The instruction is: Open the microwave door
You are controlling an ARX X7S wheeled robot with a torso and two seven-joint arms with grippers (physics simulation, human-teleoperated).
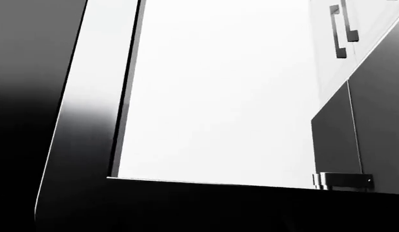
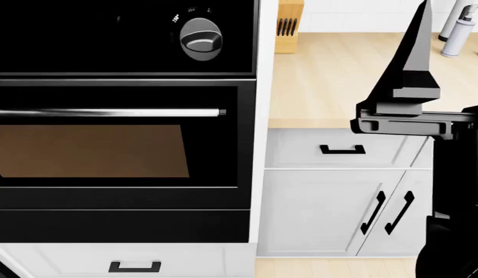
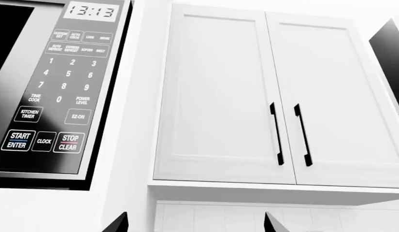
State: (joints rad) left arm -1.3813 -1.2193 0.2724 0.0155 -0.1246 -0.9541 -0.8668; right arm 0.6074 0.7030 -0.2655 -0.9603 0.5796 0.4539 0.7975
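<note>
The microwave [image 3: 58,92] shows in the right wrist view by its steel control panel with a keypad and a clock reading 13:13. A dark strip of its door [image 3: 5,41] lies at the frame's edge, beside the panel. My right gripper [image 3: 196,225] is open, its two dark fingertips wide apart with nothing between them, below and to the side of the panel. In the head view the right gripper [image 2: 412,63] points upward over the counter. The left wrist view shows a steel frame [image 1: 83,111] around a bright pane; no fingers show there.
A black wall oven [image 2: 123,145] with a knob [image 2: 199,38] and a bar handle [image 2: 107,112] fills the head view's left. White upper cabinets [image 3: 270,96] with black handles hang beside the microwave. On the wooden counter [image 2: 331,81] stand a knife block [image 2: 289,26] and bottles [image 2: 459,29].
</note>
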